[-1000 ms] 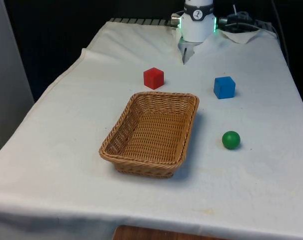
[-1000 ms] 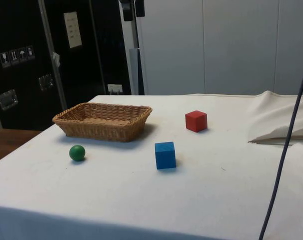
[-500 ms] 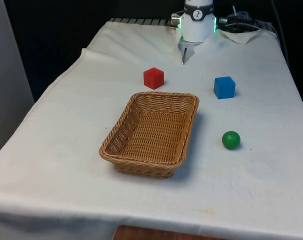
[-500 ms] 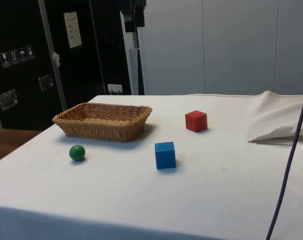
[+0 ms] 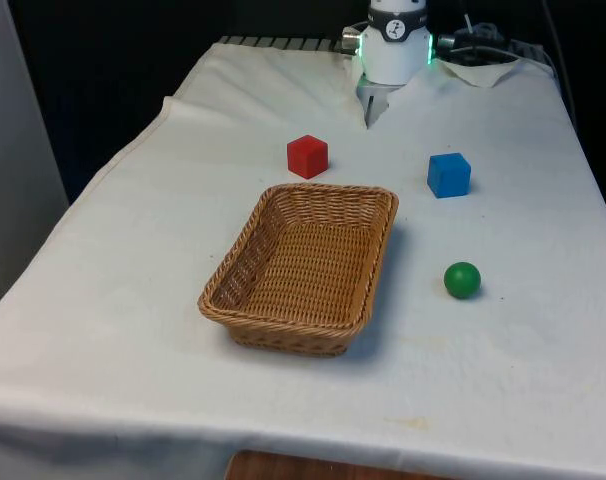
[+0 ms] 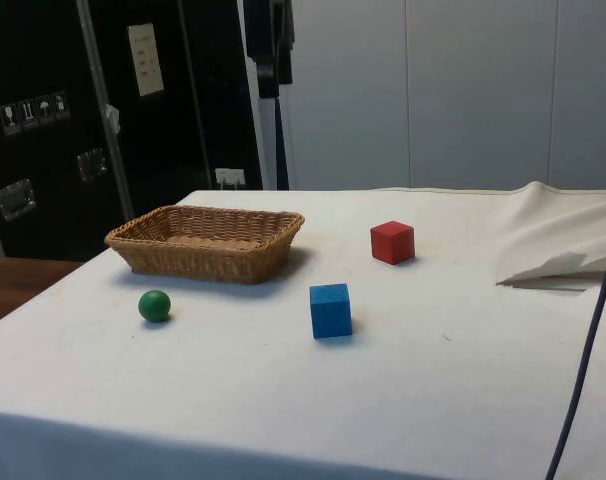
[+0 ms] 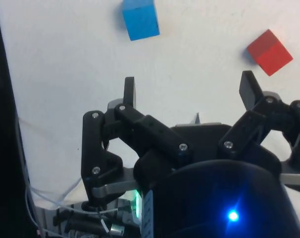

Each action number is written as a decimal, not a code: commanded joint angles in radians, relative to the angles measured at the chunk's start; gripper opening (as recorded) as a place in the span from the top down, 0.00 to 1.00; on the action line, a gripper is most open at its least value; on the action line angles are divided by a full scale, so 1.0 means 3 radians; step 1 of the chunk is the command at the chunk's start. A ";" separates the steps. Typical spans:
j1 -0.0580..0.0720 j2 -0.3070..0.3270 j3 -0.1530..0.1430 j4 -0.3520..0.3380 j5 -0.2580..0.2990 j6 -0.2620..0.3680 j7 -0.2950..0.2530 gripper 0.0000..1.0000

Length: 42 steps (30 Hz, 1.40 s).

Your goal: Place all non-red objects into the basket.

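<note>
Two of the things to move: blue cube [image 7: 140,20] ahead of the released jaws, light, rigid, flat-sided; green ball [image 5: 462,280] may roll.

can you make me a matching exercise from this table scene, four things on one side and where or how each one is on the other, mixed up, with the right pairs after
Things:
1. green ball
2. blue cube
3. red cube
4. basket

Places or states:
A. on the cloth just beyond the basket's far rim, towards the robot
B. empty, mid-table
C. on the cloth at the front view's right of the basket, nearer the camera than the other two blocks
D. on the cloth at the front view's right, farther back than the ball

Pairs: 1-C, 2-D, 3-A, 4-B
</note>
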 commanded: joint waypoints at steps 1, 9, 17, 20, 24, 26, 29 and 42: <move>0.0013 -0.0017 0.0013 -0.0063 0.0027 0.0083 -0.0020 0.00; 0.0020 -0.0013 0.0087 -0.0233 0.0033 0.0273 -0.0053 0.00; 0.0033 -0.0003 0.0170 -0.0437 0.0047 0.0510 -0.0083 0.00; 0.0033 0.0000 0.0190 -0.0483 0.0053 0.0563 -0.0090 0.00; 0.0037 0.0010 0.0240 -0.0597 0.0070 0.0710 -0.0107 0.00; 0.0037 0.0020 0.0260 -0.0647 0.0080 0.0777 -0.0117 0.00; 0.0040 0.0047 0.0283 -0.0710 0.0113 0.0873 -0.0143 0.00; 0.0033 0.0313 0.0337 -0.0860 0.0253 0.1283 -0.0313 0.00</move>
